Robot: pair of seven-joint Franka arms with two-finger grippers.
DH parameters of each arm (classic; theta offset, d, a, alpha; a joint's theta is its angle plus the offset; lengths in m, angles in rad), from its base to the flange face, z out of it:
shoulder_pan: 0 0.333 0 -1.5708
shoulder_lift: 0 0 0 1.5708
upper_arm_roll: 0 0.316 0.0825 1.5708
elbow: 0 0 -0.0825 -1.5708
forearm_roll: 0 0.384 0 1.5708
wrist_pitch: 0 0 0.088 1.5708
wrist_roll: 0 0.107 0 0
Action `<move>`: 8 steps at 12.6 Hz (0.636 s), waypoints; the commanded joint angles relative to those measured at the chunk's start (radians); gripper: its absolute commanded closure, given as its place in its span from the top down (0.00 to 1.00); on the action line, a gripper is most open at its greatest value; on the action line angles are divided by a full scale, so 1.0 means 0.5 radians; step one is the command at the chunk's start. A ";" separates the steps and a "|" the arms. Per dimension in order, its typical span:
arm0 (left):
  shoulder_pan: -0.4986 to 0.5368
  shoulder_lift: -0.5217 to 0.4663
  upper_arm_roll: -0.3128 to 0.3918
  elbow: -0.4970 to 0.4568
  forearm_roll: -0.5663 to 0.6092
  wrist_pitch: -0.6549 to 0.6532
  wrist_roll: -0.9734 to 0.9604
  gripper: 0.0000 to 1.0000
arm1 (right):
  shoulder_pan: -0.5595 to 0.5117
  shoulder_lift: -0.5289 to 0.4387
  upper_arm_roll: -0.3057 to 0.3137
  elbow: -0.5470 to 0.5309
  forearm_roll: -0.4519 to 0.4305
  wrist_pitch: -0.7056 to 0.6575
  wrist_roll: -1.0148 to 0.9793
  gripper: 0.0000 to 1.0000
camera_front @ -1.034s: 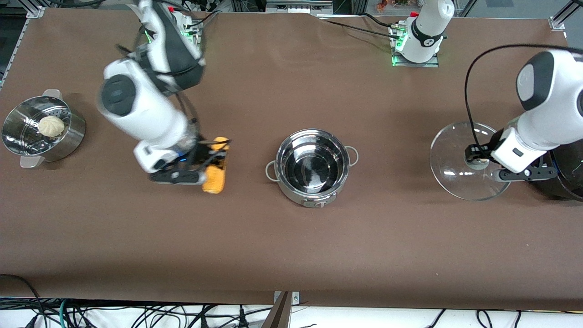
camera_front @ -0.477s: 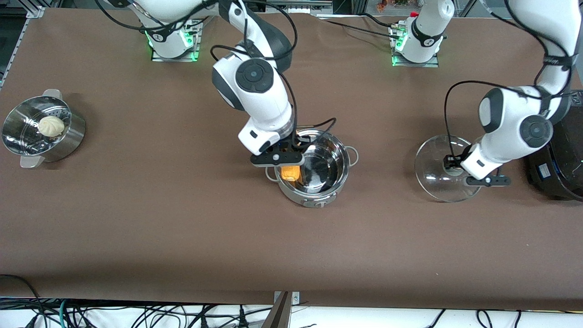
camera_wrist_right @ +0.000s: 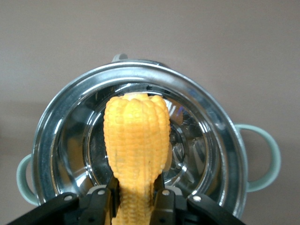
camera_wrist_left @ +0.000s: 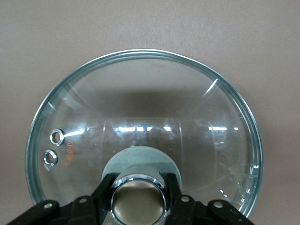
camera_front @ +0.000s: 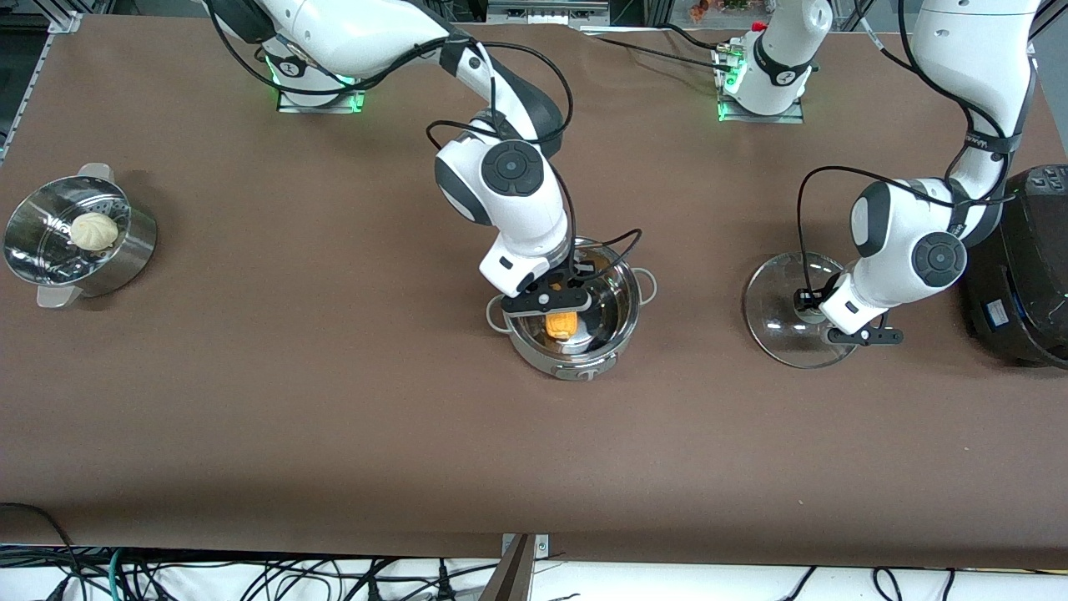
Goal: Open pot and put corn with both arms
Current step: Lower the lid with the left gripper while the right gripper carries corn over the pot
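The shiny steel pot (camera_front: 613, 321) stands open mid-table, with grey loop handles and a front knob. My right gripper (camera_front: 557, 302) is shut on the yellow-orange corn (camera_front: 561, 325) and holds it over the pot's inside. In the right wrist view the corn (camera_wrist_right: 136, 140) hangs between the fingers (camera_wrist_right: 101, 199) above the pot (camera_wrist_right: 61, 112). My left gripper (camera_front: 822, 320) is shut on the tan knob of the glass lid (camera_front: 772, 313), toward the left arm's end of the table. The left wrist view shows the lid (camera_wrist_left: 154, 108) and its knob (camera_wrist_left: 138, 200) between the fingers (camera_wrist_left: 104, 194).
A perforated steel steamer pot (camera_front: 125, 259) with a white bun (camera_front: 93, 230) stands toward the right arm's end of the table. A large black cooker (camera_front: 1022, 275) stands beside the lid at the left arm's end. The table has a brown cloth (camera_front: 334, 417).
My right gripper carried the corn over the pot and lowered it. My left gripper moved the lid a little toward the pot.
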 commanded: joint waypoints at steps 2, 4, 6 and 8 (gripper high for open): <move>-0.025 -0.312 0.026 -0.125 -0.027 -0.039 0.012 1.00 | 0.050 0.081 -0.012 0.095 -0.034 -0.005 0.023 0.00; -0.025 -0.558 0.026 -0.282 -0.024 -0.063 0.015 1.00 | 0.068 0.108 -0.012 0.095 -0.034 0.025 0.029 0.00; -0.025 -0.742 0.023 -0.280 -0.021 -0.124 0.021 1.00 | 0.065 0.136 -0.012 0.095 -0.034 0.047 0.029 0.00; -0.022 -0.957 0.023 -0.146 0.065 -0.421 0.015 1.00 | 0.065 0.151 -0.012 0.095 -0.031 0.065 0.029 0.46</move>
